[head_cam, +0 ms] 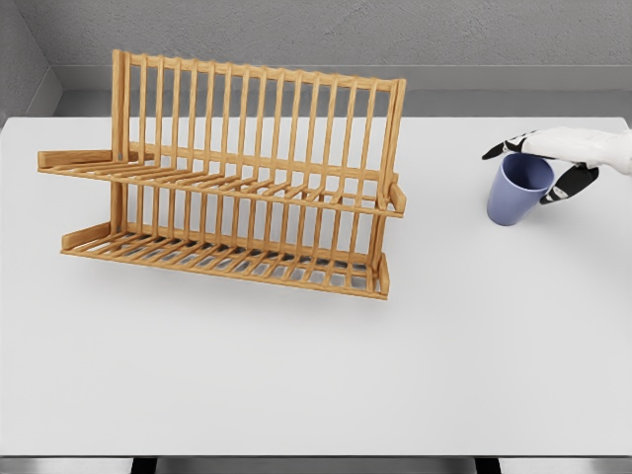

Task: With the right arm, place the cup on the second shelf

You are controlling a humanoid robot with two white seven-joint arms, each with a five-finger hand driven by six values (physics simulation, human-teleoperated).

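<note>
Cup point(518, 188): blue, tilted, near desk point(296, 395) right edge | Right hand point(553, 163): fingers around cup rim, gripping it | Rack point(232, 178): wooden, two shelves, desk's left half, well apart from cup | Risk: rim-only hold may slip; cup could catch slats.

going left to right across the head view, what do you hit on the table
wooden dish rack → blue cup → right hand, its fingers on both sides of the cup's rim, the arm coming in from the right edge. All of it is over the white table.
</note>
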